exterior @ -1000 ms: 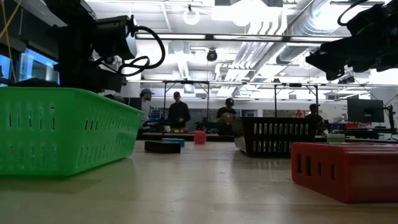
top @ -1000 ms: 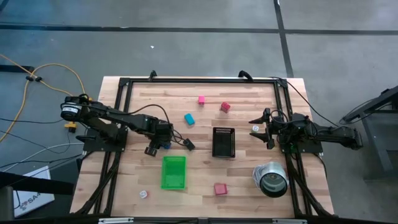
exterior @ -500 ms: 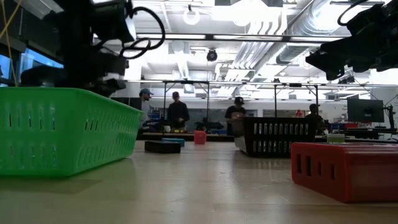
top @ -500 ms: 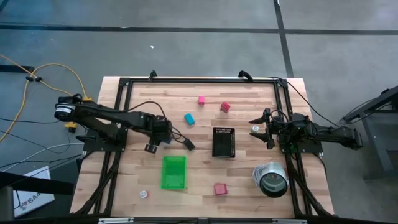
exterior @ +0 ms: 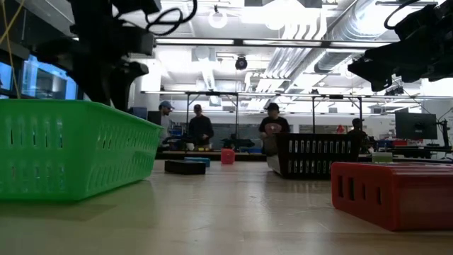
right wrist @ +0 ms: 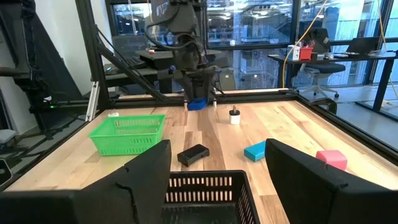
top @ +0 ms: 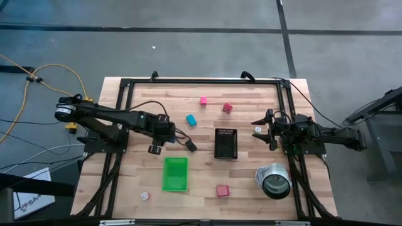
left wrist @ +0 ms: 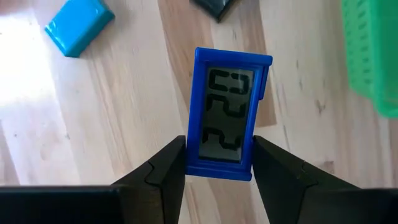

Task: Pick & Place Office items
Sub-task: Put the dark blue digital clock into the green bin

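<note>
Though gripper-clamped (left wrist: 219,163), blue clock's (left wrist: 227,115) base visible

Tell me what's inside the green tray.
From above, the green tray shows only its own green floor; nothing lies in it. In the low view its near wall hides the inside. The left gripper holds a blue clock above the table beside the tray.

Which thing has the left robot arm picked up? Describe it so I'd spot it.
Find the green tray on the wooden table. Just beyond it, the left gripper holds a dark blue clock. Unlike the plain light blue block nearby, it has a grey digit screen.
</note>
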{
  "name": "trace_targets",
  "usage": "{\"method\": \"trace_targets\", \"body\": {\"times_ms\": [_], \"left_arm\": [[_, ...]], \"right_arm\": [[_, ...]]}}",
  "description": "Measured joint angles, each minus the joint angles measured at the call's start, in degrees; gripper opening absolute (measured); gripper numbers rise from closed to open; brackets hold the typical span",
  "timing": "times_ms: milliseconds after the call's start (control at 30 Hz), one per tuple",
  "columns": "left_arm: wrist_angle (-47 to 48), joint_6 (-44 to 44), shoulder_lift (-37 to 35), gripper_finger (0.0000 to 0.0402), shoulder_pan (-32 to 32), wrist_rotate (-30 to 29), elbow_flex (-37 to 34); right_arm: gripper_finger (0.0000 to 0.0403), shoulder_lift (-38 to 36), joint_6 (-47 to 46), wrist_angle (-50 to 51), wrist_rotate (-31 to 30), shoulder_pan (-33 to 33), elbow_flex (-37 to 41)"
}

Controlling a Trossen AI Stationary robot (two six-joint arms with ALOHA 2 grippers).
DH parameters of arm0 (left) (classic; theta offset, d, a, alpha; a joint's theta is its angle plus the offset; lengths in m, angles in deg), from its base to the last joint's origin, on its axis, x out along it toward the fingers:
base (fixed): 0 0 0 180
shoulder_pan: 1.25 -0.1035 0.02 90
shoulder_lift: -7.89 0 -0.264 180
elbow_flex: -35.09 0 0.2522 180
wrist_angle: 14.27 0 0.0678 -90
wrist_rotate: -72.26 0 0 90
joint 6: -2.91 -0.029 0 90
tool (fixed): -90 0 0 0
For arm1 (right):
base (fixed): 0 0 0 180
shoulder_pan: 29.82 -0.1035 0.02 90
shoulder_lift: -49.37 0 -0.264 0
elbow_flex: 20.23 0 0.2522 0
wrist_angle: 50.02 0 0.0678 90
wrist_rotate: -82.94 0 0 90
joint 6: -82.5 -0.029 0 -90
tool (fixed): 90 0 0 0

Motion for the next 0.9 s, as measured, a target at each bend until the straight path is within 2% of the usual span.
{"method": "trace_targets", "body": {"times_ms": [500, 667, 900], "left_arm": [[0.0, 26.76, 0.23, 0.0155, 12.35, -1.95, 1.65], [0.4, 29.63, 2.96, 0.0155, 15.42, -2.92, 5.77], [6.99, 35.2, 10.58, 0.0155, 18.14, -2.92, 13.62]], "right_arm": [[0.0248, 0.01, 0.0, 0.01, 0.0, 0.0, 0.01], [0.0248, 0.0, 0.0, 0.0, -0.02, 0.0, 0.01], [0.0248, 0.0, 0.0, 0.0, 0.0, 0.0, 0.01]]}}
